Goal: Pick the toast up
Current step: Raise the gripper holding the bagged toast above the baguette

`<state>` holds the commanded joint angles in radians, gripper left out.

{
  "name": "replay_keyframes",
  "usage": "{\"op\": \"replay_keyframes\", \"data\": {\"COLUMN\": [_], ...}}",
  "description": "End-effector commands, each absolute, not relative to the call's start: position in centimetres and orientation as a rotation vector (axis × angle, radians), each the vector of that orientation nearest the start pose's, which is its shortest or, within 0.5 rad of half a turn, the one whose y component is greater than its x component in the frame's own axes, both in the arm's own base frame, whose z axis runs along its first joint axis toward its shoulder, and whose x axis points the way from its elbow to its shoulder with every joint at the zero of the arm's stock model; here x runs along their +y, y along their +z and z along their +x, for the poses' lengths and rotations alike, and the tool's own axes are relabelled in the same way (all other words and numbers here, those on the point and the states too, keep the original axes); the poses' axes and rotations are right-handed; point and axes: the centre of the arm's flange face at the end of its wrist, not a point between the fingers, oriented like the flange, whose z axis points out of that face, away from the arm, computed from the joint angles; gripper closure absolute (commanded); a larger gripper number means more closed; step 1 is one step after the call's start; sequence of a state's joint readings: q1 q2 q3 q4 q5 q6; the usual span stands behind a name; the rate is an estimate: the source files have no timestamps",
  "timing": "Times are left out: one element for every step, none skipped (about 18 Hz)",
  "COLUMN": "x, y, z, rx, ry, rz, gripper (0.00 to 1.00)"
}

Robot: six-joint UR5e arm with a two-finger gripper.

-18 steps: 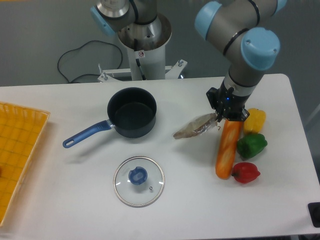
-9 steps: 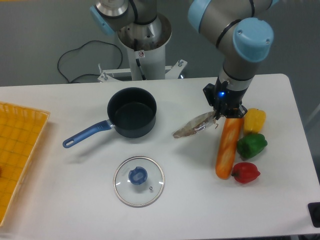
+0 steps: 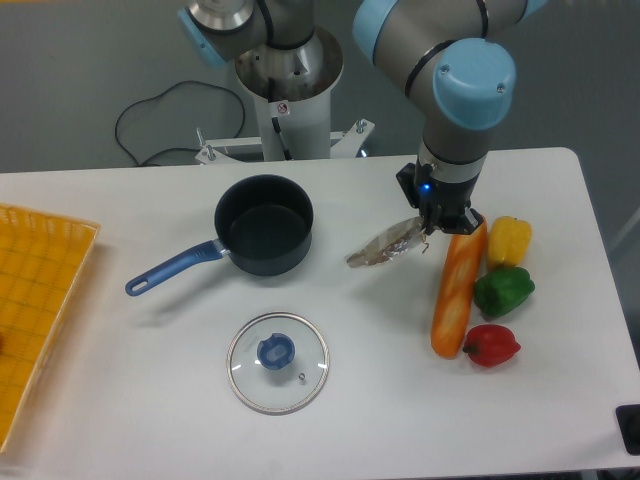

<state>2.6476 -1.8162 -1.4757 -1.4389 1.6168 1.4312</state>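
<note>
The toast (image 3: 385,247), a tan slice in crinkly clear plastic, hangs tilted just left of the long orange baguette-like vegetable (image 3: 457,293). Its right end is raised and pinched in my gripper (image 3: 429,229), which is shut on it. Its left end dips low toward the table (image 3: 380,400); I cannot tell whether it touches. The gripper's fingertips are mostly hidden under the wrist and behind the plastic.
A dark pot (image 3: 263,224) with a blue handle stands left of the toast, its glass lid (image 3: 278,362) lying in front. Yellow (image 3: 508,240), green (image 3: 503,290) and red (image 3: 491,345) peppers sit right of the orange vegetable. An orange basket (image 3: 35,300) is at the left edge.
The gripper has shifted left and slightly up over the last second, carrying the toast's right end with it. The toast now sits a little higher and further from the orange vegetable.
</note>
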Motion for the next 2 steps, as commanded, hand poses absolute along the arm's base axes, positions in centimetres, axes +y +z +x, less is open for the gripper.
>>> {"op": "replay_keyframes", "data": {"x": [39.18,39.18], "y": [41.47,41.46], "z": [-45.81,-45.79], "rx": [0.563,0.563], "ry": [-0.005,-0.007], "rz": [-3.141,-3.141], "gripper": [0.97,0.97]}}
